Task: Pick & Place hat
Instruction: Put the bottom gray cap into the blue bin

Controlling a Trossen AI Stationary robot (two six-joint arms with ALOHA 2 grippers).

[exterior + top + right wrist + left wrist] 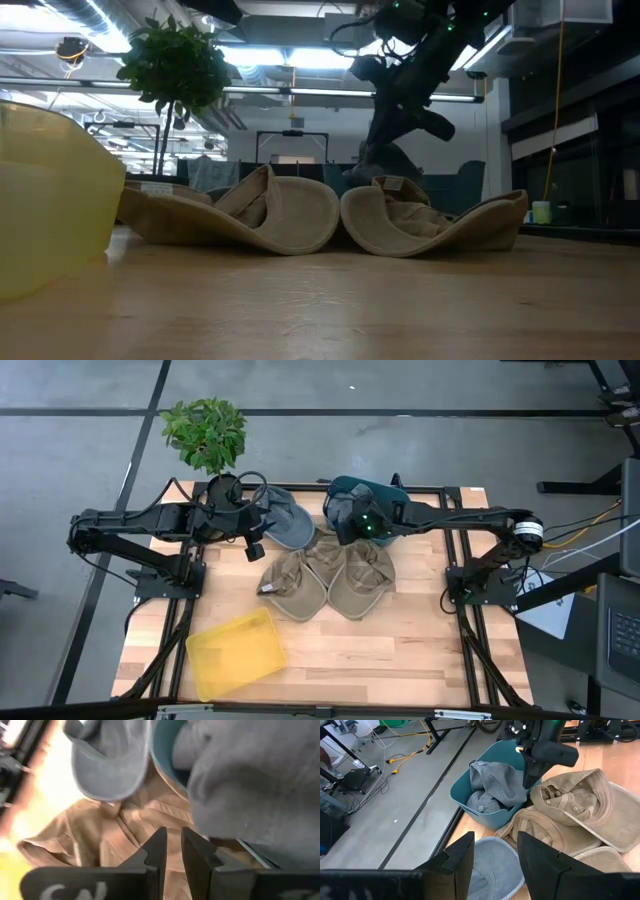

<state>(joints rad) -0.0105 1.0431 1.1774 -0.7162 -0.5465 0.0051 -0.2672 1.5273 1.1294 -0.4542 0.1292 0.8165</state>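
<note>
Low view hides the teal bin (352, 493) behind tan hats (300, 215).

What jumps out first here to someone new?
Probably the pile of tan caps mid-table, with a grey cap lying just behind them. Both grippers hover over that cluster: the left gripper open above the grey cap's brim, the right gripper nearly closed beside the teal bin at the back edge, which already holds grey caps. A yellow tray sits at the front left, and a potted plant stands behind the table.
</note>
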